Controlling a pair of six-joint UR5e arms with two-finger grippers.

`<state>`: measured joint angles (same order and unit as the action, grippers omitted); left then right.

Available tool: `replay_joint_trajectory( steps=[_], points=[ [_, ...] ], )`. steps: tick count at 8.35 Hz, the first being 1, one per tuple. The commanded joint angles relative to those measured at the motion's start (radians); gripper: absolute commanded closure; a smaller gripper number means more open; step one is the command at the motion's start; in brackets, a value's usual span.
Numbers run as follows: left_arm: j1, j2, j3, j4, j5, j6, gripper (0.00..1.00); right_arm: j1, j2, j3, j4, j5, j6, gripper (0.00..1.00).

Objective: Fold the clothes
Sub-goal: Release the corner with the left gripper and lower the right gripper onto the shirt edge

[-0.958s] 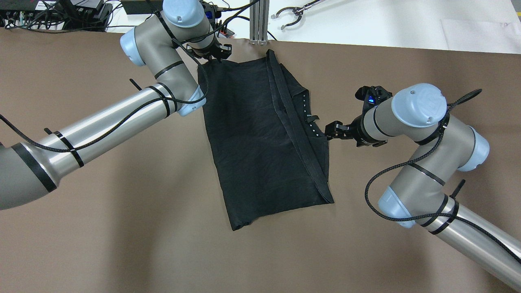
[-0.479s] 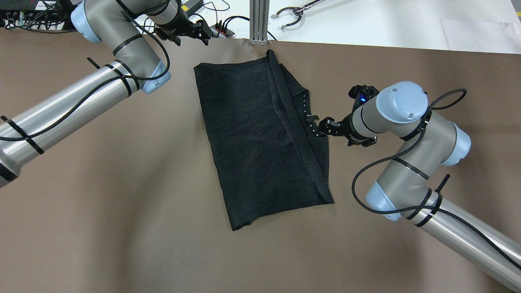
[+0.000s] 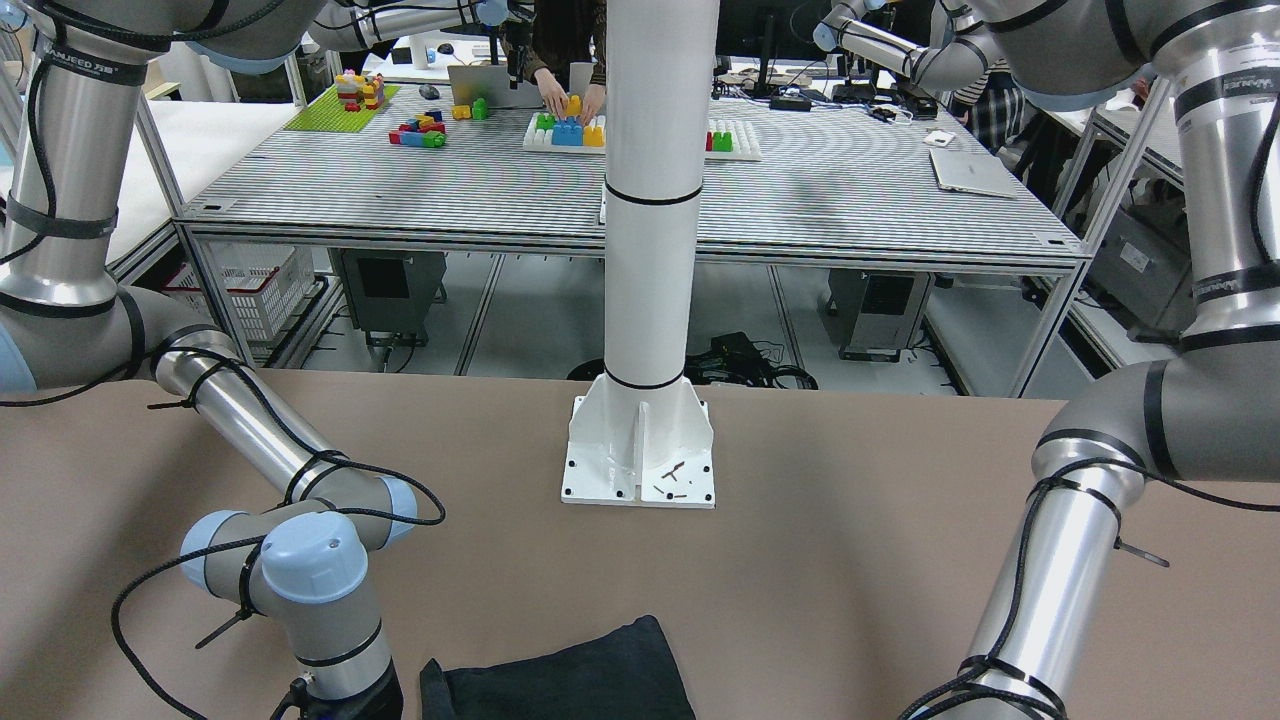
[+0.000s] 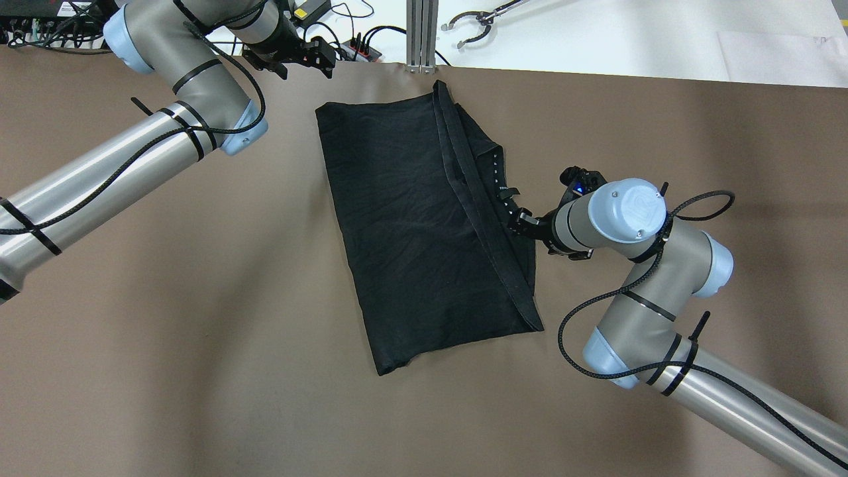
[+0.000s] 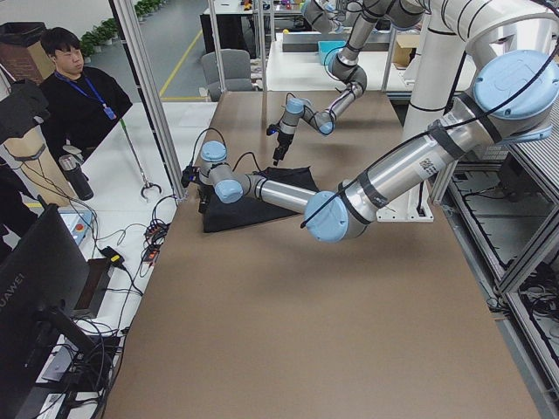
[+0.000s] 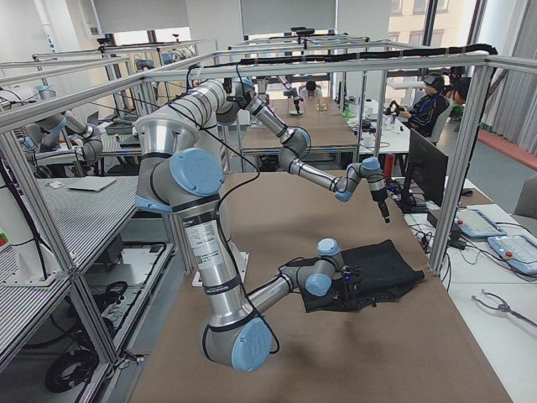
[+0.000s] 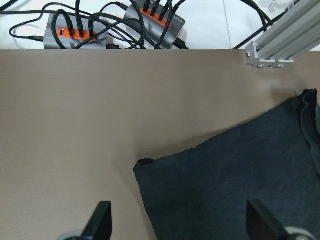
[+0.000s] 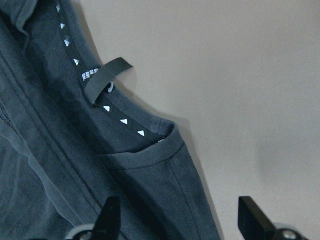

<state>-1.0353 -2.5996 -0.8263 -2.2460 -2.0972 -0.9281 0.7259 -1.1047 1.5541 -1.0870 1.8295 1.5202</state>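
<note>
Black knit fabric, the garment (image 4: 424, 225), lay flat on the brown table (image 4: 199, 331), in the middle and toward its far edge. It ran as a long, slanted rectangle from the far edge toward the near side. By the look of it, one lengthwise fold was done: a broad smooth panel covered the left part, and its hemmed edge crossed the cloth as a long band. To the right of that band the collar (image 8: 145, 150), with its white-triangle tape and hang loop (image 8: 102, 75), poked out in a looser bunch.

The left gripper (image 4: 322, 58) hung above bare table just beyond the garment's far left corner, fingers spread and empty. The right gripper (image 4: 520, 222) sat at the collar on the right edge, also spread wide with nothing pinched. I could not tell whether it touched the cloth.

I judged the job roughly half finished. The collar side looked ready to be tidied or turned in, and the crosswise fold that would shorten the long rectangle was not yet made.
</note>
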Motion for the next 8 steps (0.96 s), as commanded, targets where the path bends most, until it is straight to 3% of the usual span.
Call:
replay_joint_trajectory(
  steps=[1, 3, 4, 6, 8],
  points=[
    [0.003, 0.015, -0.016, -0.001, 0.0, 0.002, 0.05, -0.04, -0.039, -0.043, 0.108, -0.045, 0.034, 0.23],
    [0.004, 0.051, -0.059, 0.0, 0.0, 0.0, 0.05, -0.052, -0.04, -0.042, 0.113, -0.047, 0.04, 0.3],
    [0.004, 0.055, -0.06, -0.001, 0.0, 0.0, 0.05, -0.056, -0.037, -0.039, 0.118, -0.047, 0.082, 0.41],
    [0.004, 0.058, -0.062, -0.004, 0.0, 0.0, 0.05, -0.068, -0.035, -0.035, 0.116, -0.047, 0.117, 0.79],
    [0.004, 0.061, -0.065, -0.006, 0.002, -0.001, 0.05, -0.069, -0.04, -0.031, 0.116, -0.047, 0.118, 0.97]
  ],
)
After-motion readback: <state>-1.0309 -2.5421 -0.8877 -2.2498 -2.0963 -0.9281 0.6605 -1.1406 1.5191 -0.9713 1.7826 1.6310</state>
